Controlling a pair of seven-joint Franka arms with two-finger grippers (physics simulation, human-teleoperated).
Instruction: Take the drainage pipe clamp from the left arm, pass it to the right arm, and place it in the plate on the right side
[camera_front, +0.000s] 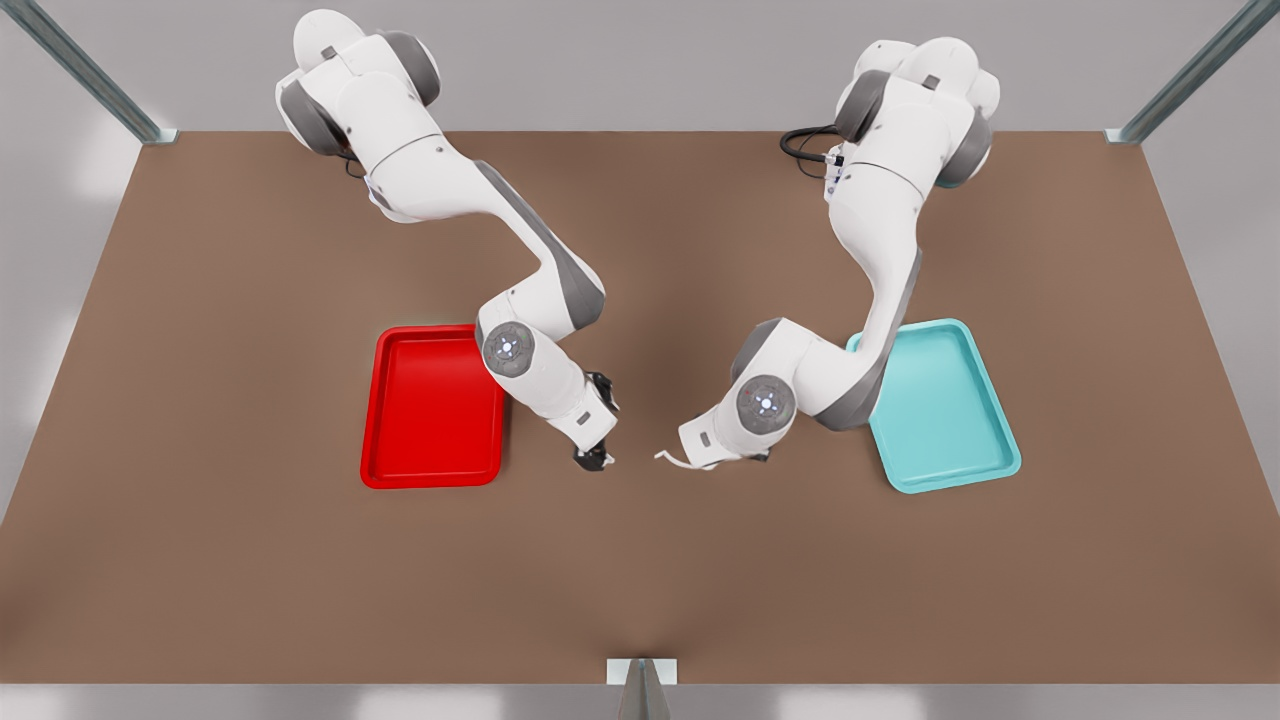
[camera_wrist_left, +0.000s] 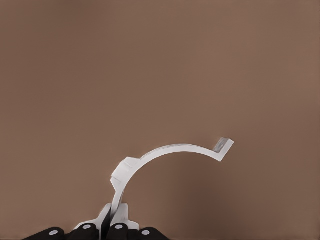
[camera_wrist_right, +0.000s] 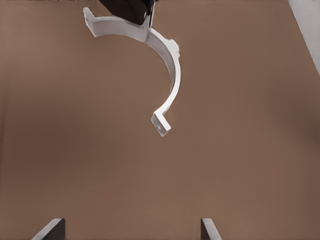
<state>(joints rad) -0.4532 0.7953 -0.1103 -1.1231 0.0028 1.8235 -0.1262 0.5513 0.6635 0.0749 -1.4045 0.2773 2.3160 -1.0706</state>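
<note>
The drainage pipe clamp (camera_front: 672, 460), a thin white half-ring with flared tabs, hangs just above the brown table near its middle. My left gripper (camera_front: 695, 455), on the arm at the front view's right, is shut on it partway along; the left wrist view shows the fingers (camera_wrist_left: 120, 212) pinching the clamp (camera_wrist_left: 170, 150). My right gripper (camera_front: 596, 458) stands open a short way toward the front view's left, apart from the clamp. From the right wrist, the clamp (camera_wrist_right: 172, 65) hangs from the dark left gripper (camera_wrist_right: 127, 10). The red plate (camera_front: 430, 420) lies beside the right arm.
A teal tray (camera_front: 945, 410) lies on the table at the front view's right, partly behind the left arm. Metal frame posts stand at the table's far corners and at the middle of its near edge (camera_front: 640, 685).
</note>
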